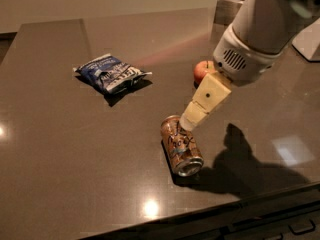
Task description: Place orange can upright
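The orange can (181,146) lies on its side on the dark countertop (60,159), near the front edge, with its silver end toward me. The arm comes in from the upper right. My gripper (192,120) reaches down and to the left, its cream tip just above the far end of the can. The red-orange apple (202,71) sits behind the gripper, partly hidden by it.
A blue and white snack bag (110,74) lies at the centre left. A metal container (227,9) stands at the back right. A white object (307,39) sits at the right edge. The counter's front edge runs just below the can.
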`<state>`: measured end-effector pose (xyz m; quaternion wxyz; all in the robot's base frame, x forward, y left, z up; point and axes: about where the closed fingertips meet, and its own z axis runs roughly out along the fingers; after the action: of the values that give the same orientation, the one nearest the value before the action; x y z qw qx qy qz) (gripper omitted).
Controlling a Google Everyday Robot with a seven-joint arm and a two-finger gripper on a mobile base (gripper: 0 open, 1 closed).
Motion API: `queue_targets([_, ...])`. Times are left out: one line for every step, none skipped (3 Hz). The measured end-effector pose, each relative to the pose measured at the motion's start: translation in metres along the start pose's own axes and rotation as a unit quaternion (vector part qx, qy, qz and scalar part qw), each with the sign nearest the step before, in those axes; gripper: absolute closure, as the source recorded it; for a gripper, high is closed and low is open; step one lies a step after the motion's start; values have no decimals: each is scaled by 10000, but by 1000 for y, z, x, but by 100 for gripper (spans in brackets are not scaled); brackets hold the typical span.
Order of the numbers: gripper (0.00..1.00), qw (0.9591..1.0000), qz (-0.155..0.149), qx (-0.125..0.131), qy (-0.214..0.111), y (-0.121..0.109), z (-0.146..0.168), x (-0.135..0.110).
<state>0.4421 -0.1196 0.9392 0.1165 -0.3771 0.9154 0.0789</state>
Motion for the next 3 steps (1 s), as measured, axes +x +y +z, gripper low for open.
queue_targets([0, 9985, 549, -47, -19, 10, 20, -7])
queue_targets([0, 9944, 1054, -119, 32, 24, 42, -12])
queue_targets([0, 9919, 1261, -142, 106, 34, 57, -14])
